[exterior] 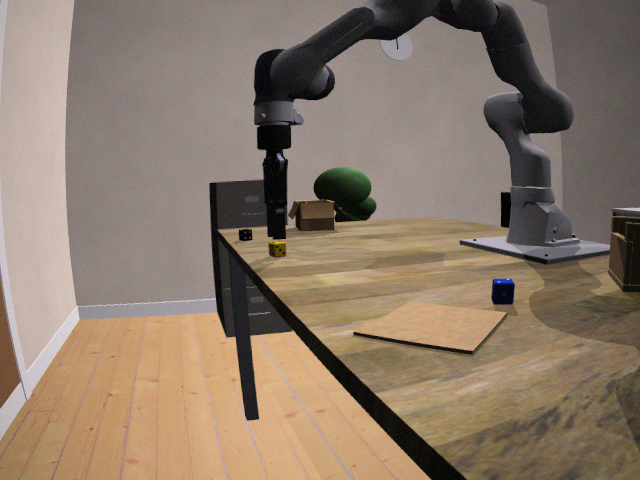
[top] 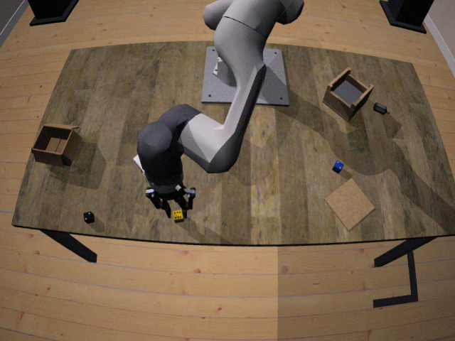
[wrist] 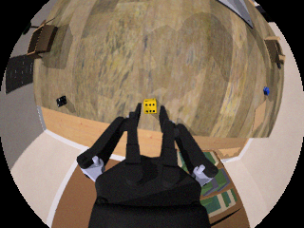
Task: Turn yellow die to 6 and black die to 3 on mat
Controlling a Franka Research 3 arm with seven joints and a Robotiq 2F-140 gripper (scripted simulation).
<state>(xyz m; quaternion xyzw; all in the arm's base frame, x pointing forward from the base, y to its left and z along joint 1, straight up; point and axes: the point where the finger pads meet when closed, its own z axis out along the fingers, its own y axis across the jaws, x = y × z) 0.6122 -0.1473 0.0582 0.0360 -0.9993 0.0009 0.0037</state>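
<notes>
Weathered planks of the table (top: 257, 183) (exterior: 361, 279) (wrist: 104, 71) are seen from above, with the yellow die (top: 178, 215) (exterior: 277, 249) (wrist: 150, 105) near the front edge, 6 up, well apart from the mat (top: 350, 204) (exterior: 431, 326) (wrist: 259, 116); if it were pushed outward, it could be lost over that edge. The blue die (top: 338, 166) (exterior: 503, 291) (wrist: 266, 90) lies just beside the mat and could be tipped by a careless approach. From the side, the gripper (top: 177, 212) (exterior: 276, 237) (wrist: 150, 109) is seen pointing down with its tips above the table; if lowered off line, a finger could be landed on the yellow die and its 6 lost. In the wrist view the fingers are parted, with nothing gripped, and little side room seems to be left; the black die (top: 89, 217) (exterior: 245, 235) (wrist: 62, 101), off the mat, might be mis-turned if its small pips were misread
</notes>
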